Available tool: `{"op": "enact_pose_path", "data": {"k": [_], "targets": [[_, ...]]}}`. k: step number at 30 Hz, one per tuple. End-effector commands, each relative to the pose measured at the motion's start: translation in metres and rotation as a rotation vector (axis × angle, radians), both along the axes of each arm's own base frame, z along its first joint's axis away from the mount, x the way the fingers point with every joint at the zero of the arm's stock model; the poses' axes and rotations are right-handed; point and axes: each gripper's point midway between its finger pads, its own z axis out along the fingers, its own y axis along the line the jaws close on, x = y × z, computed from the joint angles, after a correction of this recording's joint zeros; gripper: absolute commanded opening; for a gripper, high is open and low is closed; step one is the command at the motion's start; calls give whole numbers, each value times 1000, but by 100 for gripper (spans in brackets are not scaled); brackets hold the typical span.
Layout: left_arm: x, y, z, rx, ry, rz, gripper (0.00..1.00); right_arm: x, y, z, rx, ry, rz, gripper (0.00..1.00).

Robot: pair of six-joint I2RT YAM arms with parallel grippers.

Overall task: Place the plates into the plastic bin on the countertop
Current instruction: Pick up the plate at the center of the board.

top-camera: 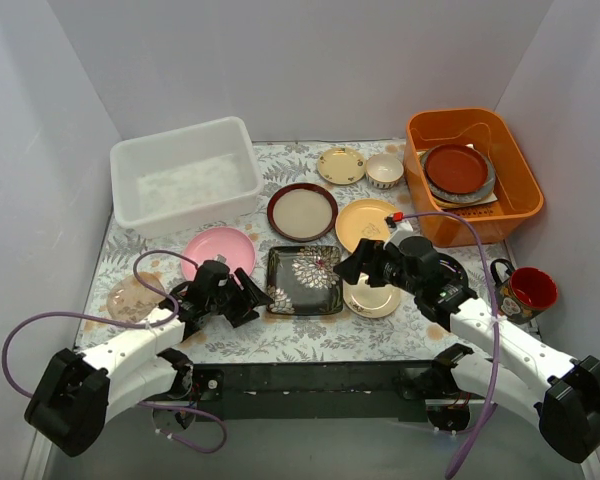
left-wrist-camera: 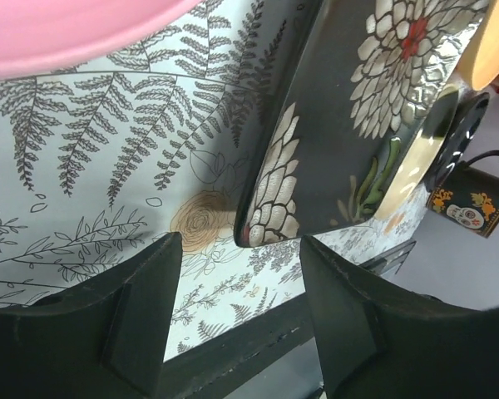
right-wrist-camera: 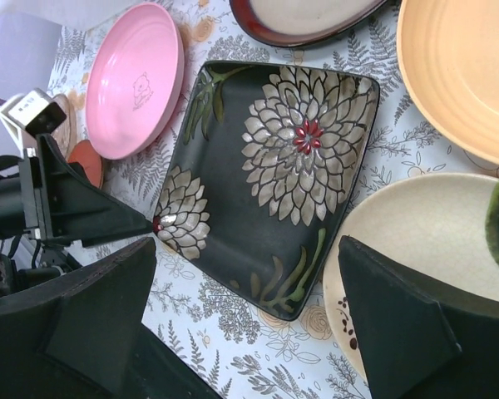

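The black square floral plate (top-camera: 303,280) lies on the fern-print countertop (top-camera: 280,340), ringed by a pink plate (top-camera: 220,250), a dark-rimmed cream plate (top-camera: 302,211), a yellow plate (top-camera: 368,224) and a cream plate (top-camera: 372,298). My left gripper (top-camera: 248,300) is low at the black plate's near left corner (left-wrist-camera: 262,224), jaws apart, and that corner sits just beyond the gap. My right gripper (top-camera: 358,268) hovers open over the black plate's (right-wrist-camera: 274,166) near right corner and the cream plate (right-wrist-camera: 424,241). The translucent white plastic bin (top-camera: 185,180) stands at the back left.
An orange tub (top-camera: 472,130) at the back right holds a red-brown plate. A small patterned plate (top-camera: 341,165) and a small bowl (top-camera: 385,170) sit at the back. A dark mug (top-camera: 525,290) stands near my right arm. A pale saucer (top-camera: 130,297) lies at the left.
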Motion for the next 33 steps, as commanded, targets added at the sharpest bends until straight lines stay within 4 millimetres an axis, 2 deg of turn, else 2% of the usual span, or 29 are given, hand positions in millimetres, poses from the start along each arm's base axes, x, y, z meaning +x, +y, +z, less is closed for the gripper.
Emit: {"op": "enact_pose_path", "data": {"k": [1, 8, 14, 17, 21, 22, 28, 33], "targets": [[7, 3, -6, 54, 8, 62, 57, 8, 3, 24, 24, -54, -14, 98], [0, -7, -31, 108, 55, 47, 50, 10, 3, 33, 36, -80, -14, 98], [-2, -12, -41, 135, 61, 47, 45, 10, 3, 34, 32, -76, -15, 98], [-1, -11, -41, 142, 55, 54, 40, 9, 3, 32, 32, -71, -13, 98], [-1, -11, -43, 147, 52, 55, 25, 8, 5, 31, 35, -70, 1, 98], [-2, -11, -44, 153, 56, 52, 19, 7, 5, 31, 37, -68, 3, 98], [2, -6, -49, 190, 42, 69, 2, 6, 7, 29, 34, -64, 15, 98], [3, 0, -46, 221, 38, 84, 0, 3, 9, 25, 39, -52, 33, 98]]}}
